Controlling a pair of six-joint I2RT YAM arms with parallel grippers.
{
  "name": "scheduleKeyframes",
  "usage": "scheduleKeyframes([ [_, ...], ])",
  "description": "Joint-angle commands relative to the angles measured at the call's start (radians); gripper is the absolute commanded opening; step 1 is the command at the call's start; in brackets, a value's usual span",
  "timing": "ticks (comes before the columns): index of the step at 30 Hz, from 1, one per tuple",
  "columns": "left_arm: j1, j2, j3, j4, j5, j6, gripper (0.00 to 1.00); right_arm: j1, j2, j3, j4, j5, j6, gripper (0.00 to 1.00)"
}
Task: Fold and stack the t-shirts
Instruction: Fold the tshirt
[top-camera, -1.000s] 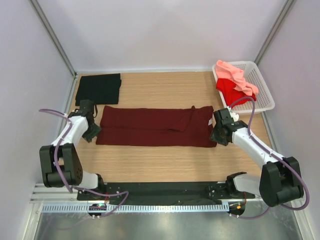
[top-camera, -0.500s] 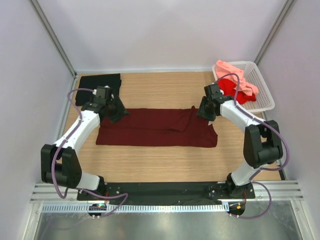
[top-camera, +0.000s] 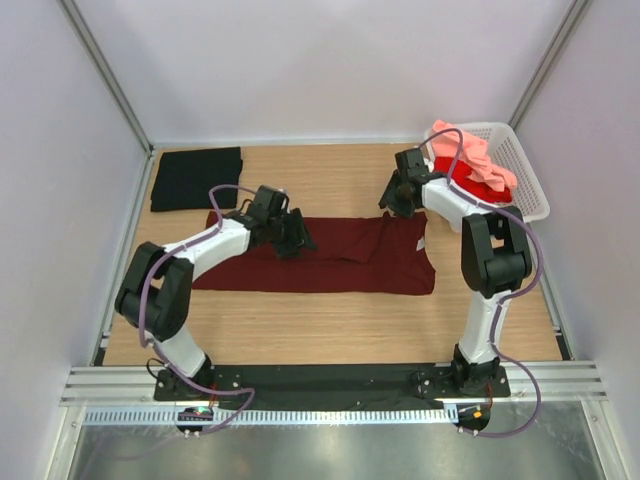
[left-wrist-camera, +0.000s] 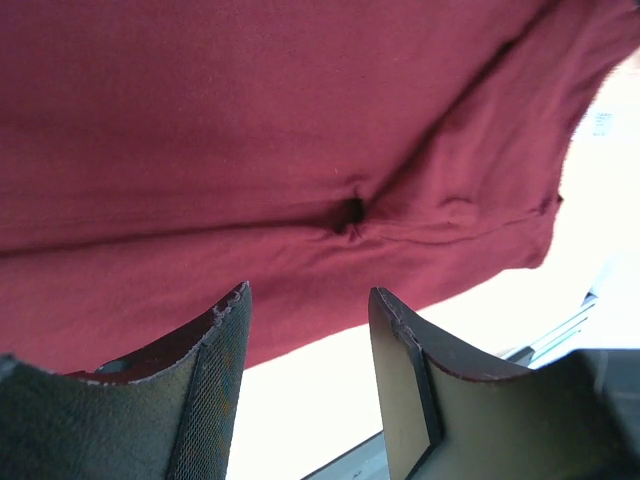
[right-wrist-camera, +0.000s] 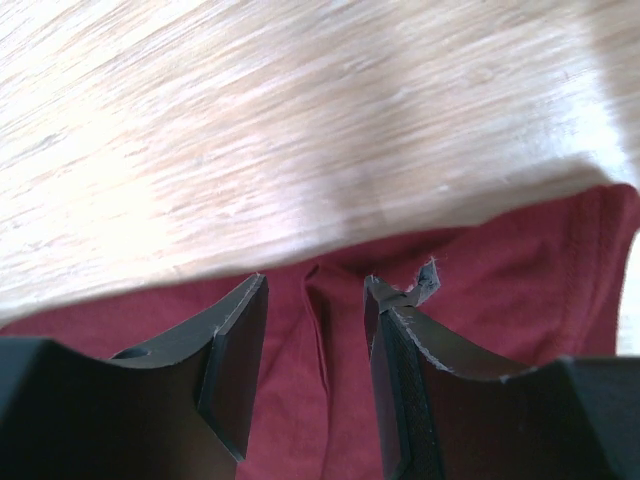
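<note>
A dark maroon t-shirt (top-camera: 330, 258) lies as a long folded strip across the middle of the table, filling the left wrist view (left-wrist-camera: 250, 150). My left gripper (top-camera: 303, 243) hovers over the strip's left-centre, open (left-wrist-camera: 310, 295), with nothing between its fingers. My right gripper (top-camera: 388, 203) is at the strip's far edge beside a folded sleeve. It is open (right-wrist-camera: 315, 285), with a crease of the maroon cloth (right-wrist-camera: 320, 400) below the gap. A black t-shirt (top-camera: 197, 178) lies folded at the back left. A bright red t-shirt (top-camera: 462, 178) and a salmon pink one (top-camera: 470, 150) sit in the basket.
The white lattice basket (top-camera: 522, 175) stands at the back right against the wall. Pale side walls and metal frame posts enclose the wooden table (top-camera: 320, 180). A black base strip (top-camera: 320, 380) runs along the near edge.
Both arms have swung inward from the maroon strip's two ends: the left over its left-centre, the right up to its far edge near the sleeve. Both pairs of jaws have widened slightly.
</note>
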Motion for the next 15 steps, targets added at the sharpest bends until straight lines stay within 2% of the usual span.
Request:
scheduleKeyframes([
  [1, -0.028, 0.039, 0.068, 0.066, 0.032, -0.018, 0.52, -0.002, 0.021, 0.067, 0.039, 0.018, 0.015, 0.5],
  [10, -0.117, 0.147, 0.152, 0.065, 0.015, -0.032, 0.52, -0.001, 0.059, 0.108, -0.007, 0.018, 0.026, 0.45],
  [15, -0.186, 0.162, 0.18, 0.045, -0.048, 0.046, 0.51, -0.001, 0.067, 0.113, -0.028, 0.015, -0.005, 0.43],
])
